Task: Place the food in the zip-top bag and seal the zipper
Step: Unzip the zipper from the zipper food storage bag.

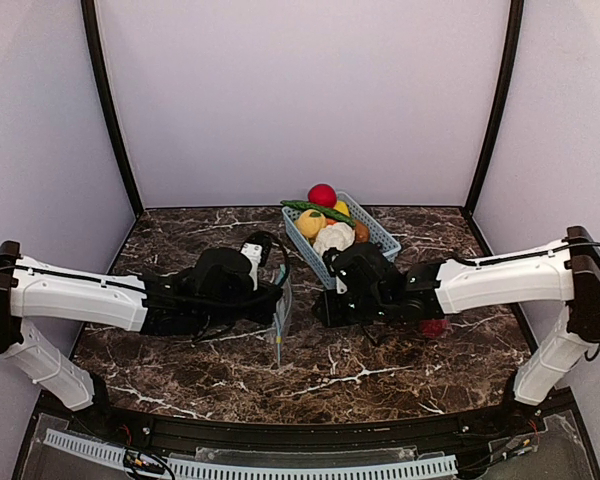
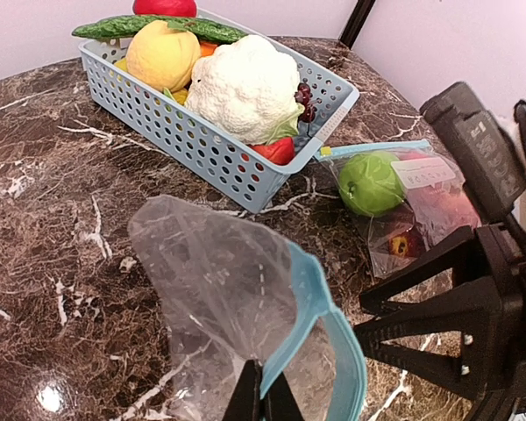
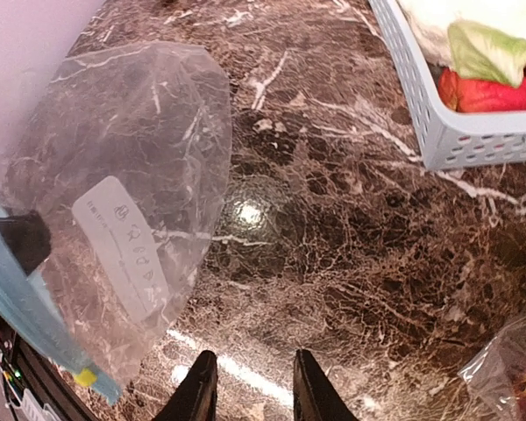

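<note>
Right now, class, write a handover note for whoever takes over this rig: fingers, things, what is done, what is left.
Left gripper: fingers shut on the blue zipper edge of the empty bag, whose mouth gapes open.
Right gripper: fingers apart, holding nothing, near that bag.
Food: piled in the basket.
A second bag with a green apple inside lies beside the basket.
Done: empty bag gripped.
Left: load food into it, then seal the zipper.
</note>
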`<act>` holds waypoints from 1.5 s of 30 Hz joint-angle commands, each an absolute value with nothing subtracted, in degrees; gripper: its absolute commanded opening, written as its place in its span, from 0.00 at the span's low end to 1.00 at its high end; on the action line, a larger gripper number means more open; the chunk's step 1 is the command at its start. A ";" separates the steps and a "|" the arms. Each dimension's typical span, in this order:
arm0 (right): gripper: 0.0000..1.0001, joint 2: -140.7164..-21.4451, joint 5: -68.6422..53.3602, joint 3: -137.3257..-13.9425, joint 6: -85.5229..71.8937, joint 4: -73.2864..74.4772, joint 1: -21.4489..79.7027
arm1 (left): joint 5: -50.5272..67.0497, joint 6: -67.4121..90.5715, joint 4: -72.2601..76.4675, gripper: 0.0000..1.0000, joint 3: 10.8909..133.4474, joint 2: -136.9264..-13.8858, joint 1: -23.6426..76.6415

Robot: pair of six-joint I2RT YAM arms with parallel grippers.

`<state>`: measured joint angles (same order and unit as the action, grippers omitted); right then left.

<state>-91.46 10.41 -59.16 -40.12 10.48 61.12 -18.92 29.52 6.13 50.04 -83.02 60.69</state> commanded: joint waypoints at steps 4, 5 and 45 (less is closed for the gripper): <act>0.39 -91.19 9.98 -59.07 -43.61 8.75 61.49 | -20.62 33.73 10.33 0.01 47.58 -81.49 60.43; 0.44 -90.08 10.49 -58.26 -43.74 7.89 62.01 | -21.46 34.18 10.35 0.01 47.43 -81.39 60.41; 0.09 -101.83 21.75 -69.29 -38.53 14.13 72.96 | -26.46 39.51 12.22 0.01 48.15 -82.09 60.39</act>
